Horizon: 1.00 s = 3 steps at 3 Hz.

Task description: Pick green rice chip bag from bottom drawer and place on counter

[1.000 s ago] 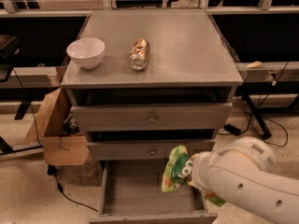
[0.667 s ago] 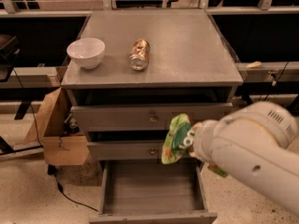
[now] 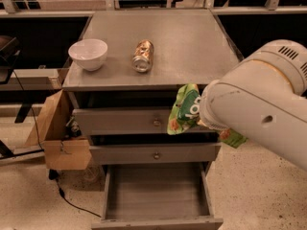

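The green rice chip bag (image 3: 183,110) hangs in the air in front of the top drawer, just below the counter's (image 3: 182,42) front edge. My gripper (image 3: 200,113) holds it at its right side and is mostly hidden behind my big white arm (image 3: 259,104). A corner of the bag sticks out below the arm on the right. The bottom drawer (image 3: 156,193) is pulled open and its grey tray holds nothing.
A white bowl (image 3: 88,54) and a crushed metallic can (image 3: 143,56) sit on the counter's left half. The two knobbed upper drawers (image 3: 120,121) are partly open. A cardboard box (image 3: 60,133) and cables stand on the floor at the cabinet's left.
My arm has risen with the bag, from over the open bottom drawer up to the top drawer's level near the counter edge.
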Tool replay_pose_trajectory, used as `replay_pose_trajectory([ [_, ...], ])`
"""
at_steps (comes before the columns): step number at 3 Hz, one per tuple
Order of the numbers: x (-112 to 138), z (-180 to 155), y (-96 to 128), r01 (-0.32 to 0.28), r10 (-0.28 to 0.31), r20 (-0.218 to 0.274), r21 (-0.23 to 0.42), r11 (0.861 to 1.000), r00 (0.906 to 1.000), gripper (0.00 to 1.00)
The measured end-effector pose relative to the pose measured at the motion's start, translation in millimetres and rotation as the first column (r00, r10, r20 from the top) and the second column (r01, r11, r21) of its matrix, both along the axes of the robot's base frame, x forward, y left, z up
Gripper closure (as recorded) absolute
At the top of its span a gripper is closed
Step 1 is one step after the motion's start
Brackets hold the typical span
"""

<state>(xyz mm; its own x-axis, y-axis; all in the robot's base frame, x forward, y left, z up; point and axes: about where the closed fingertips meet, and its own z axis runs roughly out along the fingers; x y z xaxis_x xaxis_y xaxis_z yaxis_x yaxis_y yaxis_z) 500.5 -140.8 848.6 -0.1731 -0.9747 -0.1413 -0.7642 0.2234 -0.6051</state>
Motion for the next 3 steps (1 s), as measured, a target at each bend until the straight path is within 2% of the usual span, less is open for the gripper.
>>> replay_pose_trajectory([
  [1, -3, -2, -4, 0.001, -0.002, 0.004, 0.013, 1.000, 1.0000, 1.00],
  [2, 31, 17, -12, 0.004, -0.006, 0.087, 0.029, 1.000, 0.9962, 1.00],
  [3, 88, 49, -14, 0.021, -0.027, 0.173, 0.037, 0.999, 0.9845, 1.00],
])
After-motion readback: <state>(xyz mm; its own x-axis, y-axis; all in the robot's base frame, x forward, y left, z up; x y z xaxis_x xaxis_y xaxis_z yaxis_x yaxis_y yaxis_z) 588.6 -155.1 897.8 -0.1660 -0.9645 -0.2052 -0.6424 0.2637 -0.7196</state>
